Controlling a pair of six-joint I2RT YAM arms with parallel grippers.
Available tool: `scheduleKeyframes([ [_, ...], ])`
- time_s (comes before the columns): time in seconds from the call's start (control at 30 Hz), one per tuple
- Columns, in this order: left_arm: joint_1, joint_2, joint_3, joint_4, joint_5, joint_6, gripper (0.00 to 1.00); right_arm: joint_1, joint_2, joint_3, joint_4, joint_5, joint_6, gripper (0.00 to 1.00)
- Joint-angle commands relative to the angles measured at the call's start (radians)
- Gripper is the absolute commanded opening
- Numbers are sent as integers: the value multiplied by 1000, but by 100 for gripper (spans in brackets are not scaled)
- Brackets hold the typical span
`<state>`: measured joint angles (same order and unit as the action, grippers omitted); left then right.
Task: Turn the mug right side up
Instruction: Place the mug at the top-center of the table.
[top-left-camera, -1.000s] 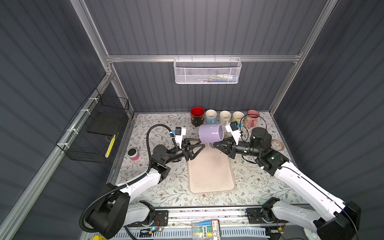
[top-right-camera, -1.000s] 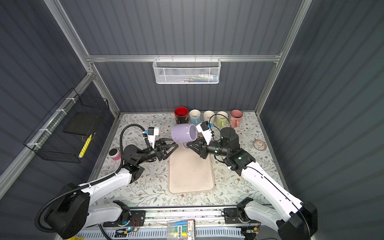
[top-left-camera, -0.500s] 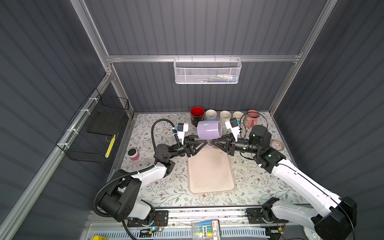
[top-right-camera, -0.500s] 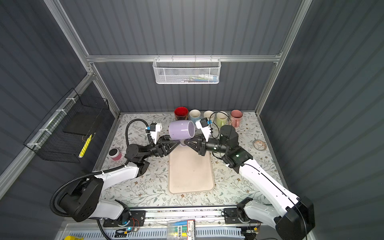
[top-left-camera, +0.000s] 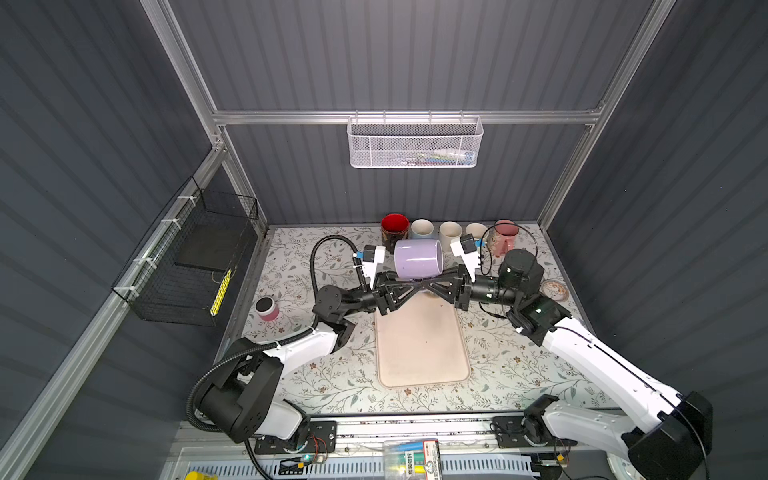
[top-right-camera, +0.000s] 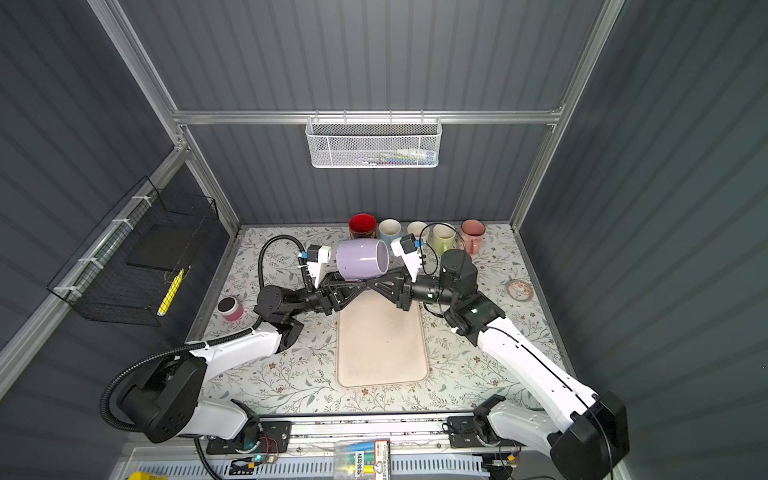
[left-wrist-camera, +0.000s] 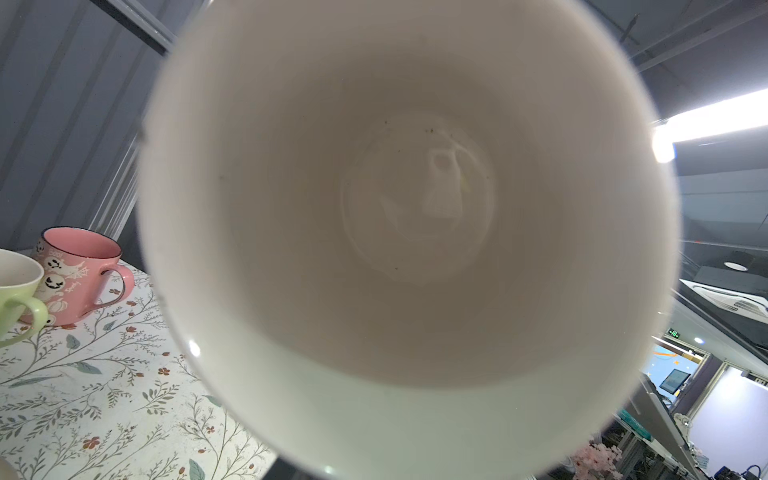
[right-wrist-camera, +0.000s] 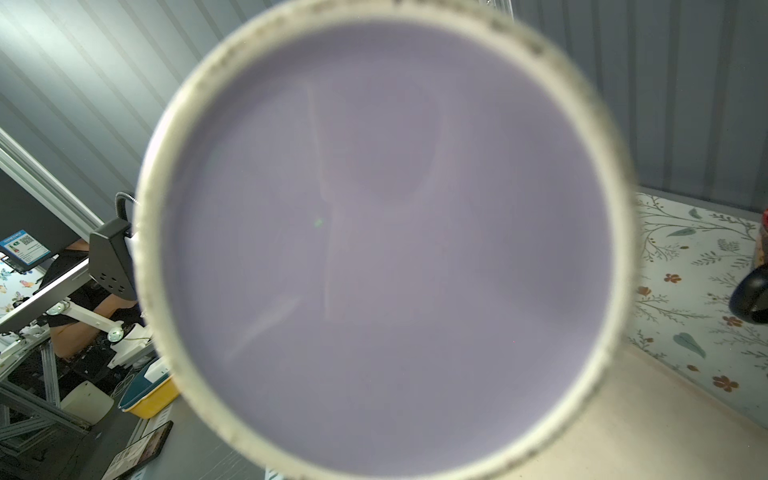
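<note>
The cell was walled in dark grey ribbed panels, and the floral-print surface (top-left-camera: 291, 266) carried a beige mat (top-left-camera: 422, 345) at its centre. I read the surface as a clock with the back wall at 12.

The lilac mug (top-left-camera: 417, 258) hung in the air over the mat's 12 o'clock end, lying on its side. Its mouth faced 9 o'clock. In the left wrist view the lilac mug (left-wrist-camera: 407, 232) showed me its white inside. In the right wrist view the lilac mug (right-wrist-camera: 386, 249) showed its base with a pale unglazed ring.

The right pincer (top-left-camera: 430, 286) reached in from 3 o'clock and was clamped on the lilac mug from beneath. The mug's body hid which part it gripped. The left pincer (top-left-camera: 417, 286) came in from 9 o'clock, its tips under the mug and nose to nose with the right one's. Its jaws were apart, but I could not tell whether they touched the mug.

Along the 12 o'clock edge stood a row of upright mugs: a red-lined mug (top-left-camera: 394, 226), a pale blue mug (top-left-camera: 422, 229), a cream mug (top-left-camera: 450, 230), a green mug (top-right-camera: 444, 237) and a pink mug (top-left-camera: 505, 237). A small pink pot (top-left-camera: 267, 308) sat at 9 o'clock and a little dish (top-left-camera: 555, 288) at 3 o'clock. A white mesh basket (top-left-camera: 415, 143) hung on the back wall.
</note>
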<state>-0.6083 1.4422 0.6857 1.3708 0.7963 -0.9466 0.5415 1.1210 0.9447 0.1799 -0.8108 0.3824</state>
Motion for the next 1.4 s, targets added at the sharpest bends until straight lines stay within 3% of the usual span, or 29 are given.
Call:
scheduleKeyframes([
  [0.0, -7, -4, 42, 2, 13, 36, 37, 0, -9, 31, 72, -25, -8, 0],
  [0.4, -8, -14, 58, -29, 20, 51, 9, 0, 26, 20, 66, -37, -11, 0],
  [0.47, -10, -15, 59, -37, 20, 55, 0, 0, 31, 19, 64, -36, -13, 0],
  [0.67, -11, -57, 47, -117, -7, 119, 0, -2, 36, 11, 55, -29, -23, 0],
  [0.83, -11, -125, 14, -209, -52, 201, 0, -12, 40, -6, 76, -34, -21, 37],
  [0.9, -13, -155, 3, -252, -67, 237, 0, -16, 40, -20, 104, -34, -11, 48],
  [1.17, -13, -205, -33, -318, -135, 294, 0, -30, 41, -68, 189, -35, 29, 63],
  [1.37, -13, -292, -27, -603, -276, 432, 0, -62, 7, -109, 194, -12, 33, 68],
])
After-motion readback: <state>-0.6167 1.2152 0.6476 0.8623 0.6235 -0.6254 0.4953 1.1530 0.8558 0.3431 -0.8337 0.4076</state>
